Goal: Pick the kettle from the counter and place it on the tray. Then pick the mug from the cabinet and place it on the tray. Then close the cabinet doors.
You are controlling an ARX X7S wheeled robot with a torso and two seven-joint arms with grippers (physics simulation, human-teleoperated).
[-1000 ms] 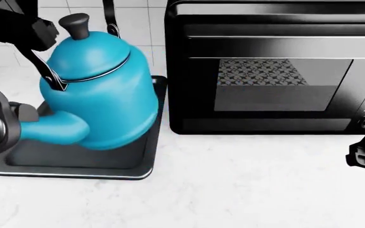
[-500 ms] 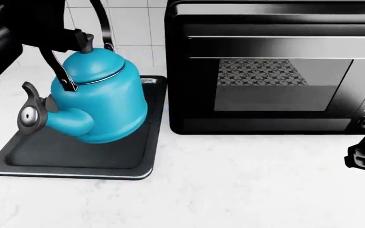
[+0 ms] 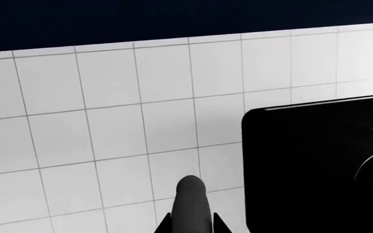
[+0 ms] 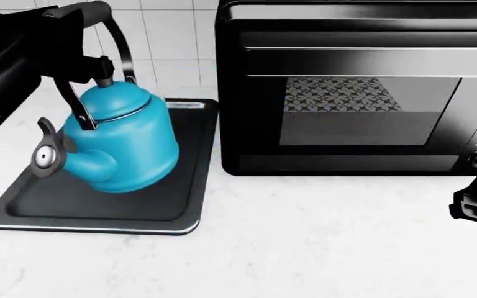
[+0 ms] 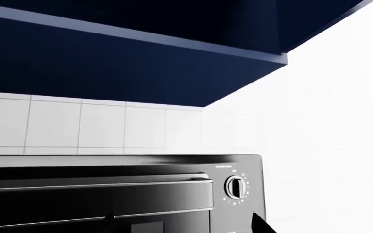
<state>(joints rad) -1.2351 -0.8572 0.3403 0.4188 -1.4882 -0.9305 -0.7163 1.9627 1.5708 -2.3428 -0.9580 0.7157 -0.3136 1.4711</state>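
The kettle (image 4: 122,139) sits low over the tray (image 4: 184,186), spout toward the tray's left edge, and the body looks tipped a little rather than level. I can't tell if its base is fully seated or only touching on 1 side. The left pincer (image 4: 77,28) is up at the top of the bail handle (image 4: 118,37); it appears wrapped around the grip, but the arm's dark bulk hides the jaws, so whether it is clamped I cannot tell. The left wrist view shows the grip between the fingertips, with tiled wall, the blue cabinet and a corner of the oven (image 4: 359,87) beyond.

The risks, as I judge them. Let go while the kettle is tilted and it could rock, slide toward the rim, or tip onto its spout. The tall handle could flop and nudge the pot as the pincer lifts away. A sideways pull-out could drag kettle and tray together across the tabletop (image 4: 322,236), or knock the kettle into the oven just beside the tray.

The right pincer (image 4: 476,208) shows only as a dark edge at the far right; its jaws are out of sight. No mug visible yet.
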